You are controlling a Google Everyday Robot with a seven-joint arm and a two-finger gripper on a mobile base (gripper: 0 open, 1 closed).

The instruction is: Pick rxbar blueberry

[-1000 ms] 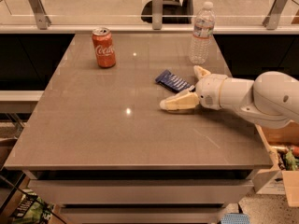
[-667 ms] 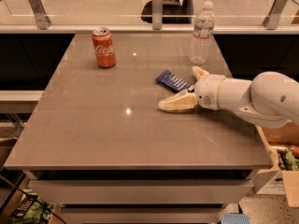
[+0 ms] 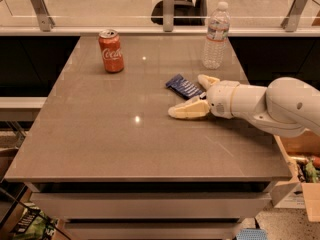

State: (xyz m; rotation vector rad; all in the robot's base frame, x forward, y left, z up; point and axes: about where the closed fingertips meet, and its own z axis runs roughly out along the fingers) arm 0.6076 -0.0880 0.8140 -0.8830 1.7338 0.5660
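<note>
The rxbar blueberry (image 3: 183,86) is a small flat dark blue bar with pale lettering, lying on the grey table (image 3: 100,134) right of centre. My gripper (image 3: 189,95) reaches in from the right on a white arm, low over the table. Its two cream fingers are spread open. The far finger (image 3: 207,80) is just right of the bar's right end. The near finger (image 3: 187,111) lies in front of the bar. The bar sits between them, near the fingers' base, and is not held.
A red Coca-Cola can (image 3: 110,51) stands at the back left. A clear water bottle (image 3: 216,36) stands at the back, just behind the gripper. A glass railing runs behind the table. Boxes (image 3: 305,184) sit on the floor at the right.
</note>
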